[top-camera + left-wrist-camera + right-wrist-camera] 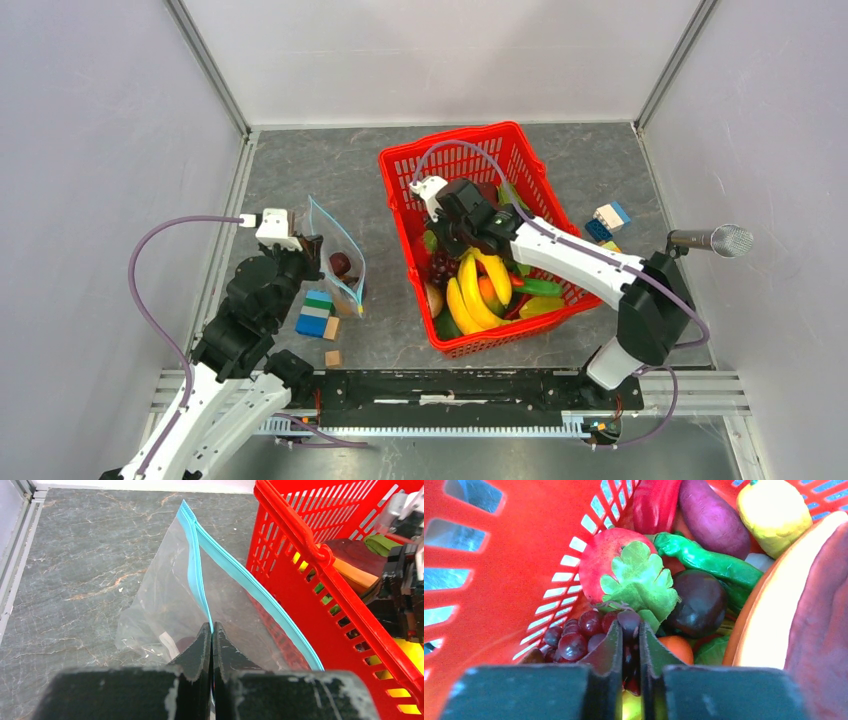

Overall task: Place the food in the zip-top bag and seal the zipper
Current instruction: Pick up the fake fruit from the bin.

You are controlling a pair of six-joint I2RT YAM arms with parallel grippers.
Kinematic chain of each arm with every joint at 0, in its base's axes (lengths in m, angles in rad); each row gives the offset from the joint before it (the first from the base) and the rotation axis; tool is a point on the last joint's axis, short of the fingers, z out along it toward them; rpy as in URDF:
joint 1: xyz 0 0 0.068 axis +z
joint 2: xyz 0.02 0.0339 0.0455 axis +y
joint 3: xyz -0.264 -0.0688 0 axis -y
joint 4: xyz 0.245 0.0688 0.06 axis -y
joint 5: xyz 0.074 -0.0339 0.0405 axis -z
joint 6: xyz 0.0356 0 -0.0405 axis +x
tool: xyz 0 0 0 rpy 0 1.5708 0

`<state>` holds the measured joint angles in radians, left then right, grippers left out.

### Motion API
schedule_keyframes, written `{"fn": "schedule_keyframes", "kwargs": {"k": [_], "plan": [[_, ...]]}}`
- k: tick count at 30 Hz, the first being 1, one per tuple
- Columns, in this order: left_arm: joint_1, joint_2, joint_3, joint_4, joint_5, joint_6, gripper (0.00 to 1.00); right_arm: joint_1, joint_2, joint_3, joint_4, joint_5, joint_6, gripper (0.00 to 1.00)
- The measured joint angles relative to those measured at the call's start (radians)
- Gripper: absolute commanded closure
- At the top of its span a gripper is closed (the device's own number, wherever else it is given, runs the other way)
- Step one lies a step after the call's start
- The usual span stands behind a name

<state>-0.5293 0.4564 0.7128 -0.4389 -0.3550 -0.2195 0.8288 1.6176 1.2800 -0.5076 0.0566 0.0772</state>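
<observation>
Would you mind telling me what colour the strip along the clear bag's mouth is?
Light blue; the strip shows best in the left wrist view.

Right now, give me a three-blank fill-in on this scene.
The left claw pinches the zip-top bag by its light-blue ____.
The right claw is beside purple grapes inside the red ____.
The bag's mouth is ____.
Missing: zipper; basket; open.

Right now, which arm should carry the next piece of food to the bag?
Right. The right gripper sits in the red basket, almost closed beside the purple grapes; the left gripper is occupied pinching the zip-top bag by its zipper.
</observation>
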Motion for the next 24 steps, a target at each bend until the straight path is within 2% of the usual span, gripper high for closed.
{"fn": "schedule_keyframes", "kwargs": {"k": [7,16,24], "plan": [[0.007,0.002,0.0,0.0,0.008,-0.011,0.98,0.0,-0.163,-0.163,0.156,0.051,0.032,1.0],[0.017,0.002,0.0,0.0,0.024,-0.019,0.98,-0.003,-0.449,-0.45,0.554,0.092,0.102,1.0],[0.026,0.002,0.0,0.0,0.029,-0.023,0.98,-0.005,-0.515,-0.539,0.758,0.106,0.142,1.0]]}}
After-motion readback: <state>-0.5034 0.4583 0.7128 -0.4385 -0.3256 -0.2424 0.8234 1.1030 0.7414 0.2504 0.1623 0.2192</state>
